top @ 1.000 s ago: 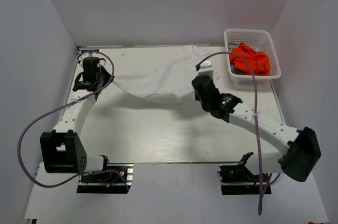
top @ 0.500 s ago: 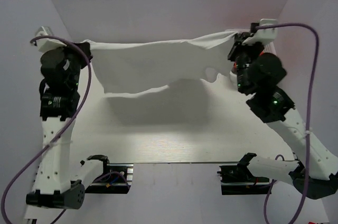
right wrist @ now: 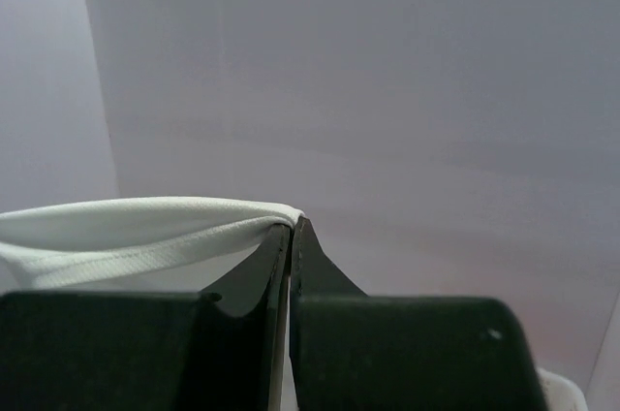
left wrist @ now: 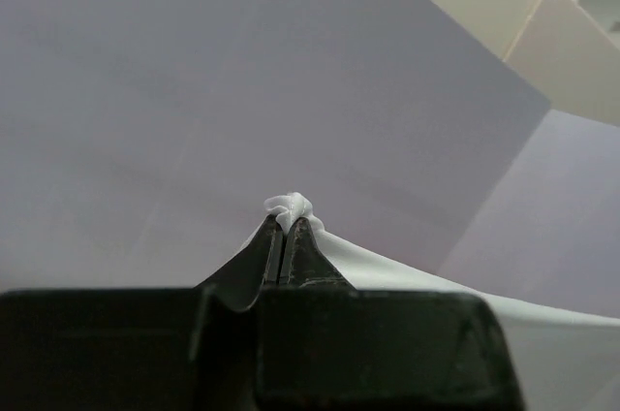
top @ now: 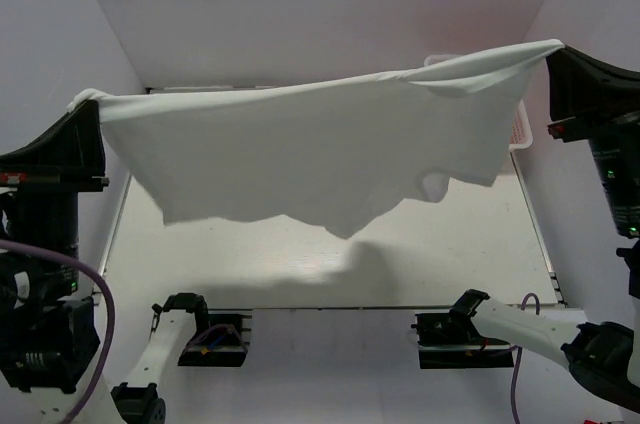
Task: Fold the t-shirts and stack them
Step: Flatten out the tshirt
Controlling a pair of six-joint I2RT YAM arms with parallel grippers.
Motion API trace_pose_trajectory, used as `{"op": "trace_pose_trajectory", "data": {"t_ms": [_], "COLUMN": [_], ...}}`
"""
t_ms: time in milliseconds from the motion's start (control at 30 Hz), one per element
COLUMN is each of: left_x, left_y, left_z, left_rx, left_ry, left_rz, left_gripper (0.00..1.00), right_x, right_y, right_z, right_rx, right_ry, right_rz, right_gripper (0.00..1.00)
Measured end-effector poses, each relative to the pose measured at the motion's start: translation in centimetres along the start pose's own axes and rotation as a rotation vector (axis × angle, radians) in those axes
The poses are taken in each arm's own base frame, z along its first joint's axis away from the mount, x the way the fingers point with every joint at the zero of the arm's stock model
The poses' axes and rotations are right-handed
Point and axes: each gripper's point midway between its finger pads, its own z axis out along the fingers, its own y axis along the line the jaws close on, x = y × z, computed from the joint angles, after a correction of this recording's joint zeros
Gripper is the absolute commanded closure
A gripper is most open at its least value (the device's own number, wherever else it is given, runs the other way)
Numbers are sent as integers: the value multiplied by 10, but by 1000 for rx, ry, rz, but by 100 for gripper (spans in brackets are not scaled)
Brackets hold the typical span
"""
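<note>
White t-shirt (top: 300,144): hung stretched in the air above the bench (top: 460,244), between both arms. Left gripper (left wrist: 287,235) pinched a bunched corner; right gripper (right wrist: 292,234) pinched a hem edge. Judged best: lower both together, level, keeping cloth taut so it lands flat.

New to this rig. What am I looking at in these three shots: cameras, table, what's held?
Two robot arms are bolted at the near edge of a table. The wide picture looks down from above and behind them; the other two come from a camera on each wrist, looking along its fingers. The left gripper and right gripper are each shut on one end of a white t-shirt, holding it spread in the air above the table. At its right end part of a white lattice basket shows; its contents are hidden.
</note>
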Motion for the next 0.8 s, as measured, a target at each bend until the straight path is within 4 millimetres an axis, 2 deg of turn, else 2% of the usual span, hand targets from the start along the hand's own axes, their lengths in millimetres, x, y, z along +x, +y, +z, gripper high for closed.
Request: {"op": "trace_pose_trajectory", "data": {"t_ms": [100,167,233,333,400,467,533,567,600,633,667,700,733,767,800], "left_x": [-5,2,17,58,97,151,213,247,279,311,344,367,402,425,446], "left_y": [-8,-6,3,29,56,96,143,168,193,219,246,267,294,313,331], "left_z": [-5,-1,8,30,49,65,75,76,73,67,58,49,34,24,15], "left_rx": [31,32,18,-35,-91,-191,-306,-371,-436,-505,-580,-647,-726,-786,-843], "left_ry": [-5,14,47,131,198,301,415,476,539,604,673,717,799,852,899], "left_rz": [1,7,11,16,15,14,13,14,18,24,35,37,47,53,63], "left_gripper": [100,100,100,100,100,100,100,93,80,59,15,1,1,1,1], "right_x": [-11,-2,21,80,128,186,256,297,332,368,398,432,464,495,528], "right_y": [-2,-6,-7,-11,-10,-8,-4,-5,-8,-14,-19,-26,-33,-38,-43], "right_z": [-5,1,13,40,64,87,103,106,108,107,106,105,102,97,93], "right_rx": [-8,27,75,184,256,314,331,334,343,351,358,373,378,376,376], "right_ry": [-31,-17,-2,67,125,197,299,368,429,494,547,602,654,714,774], "right_rz": [-9,-34,-66,-163,-245,-328,-409,-450,-482,-504,-516,-512,-506,-502,-495], "right_gripper": [100,100,100,100,100,100,100,100,100,100,100,100,99,82,54]}}
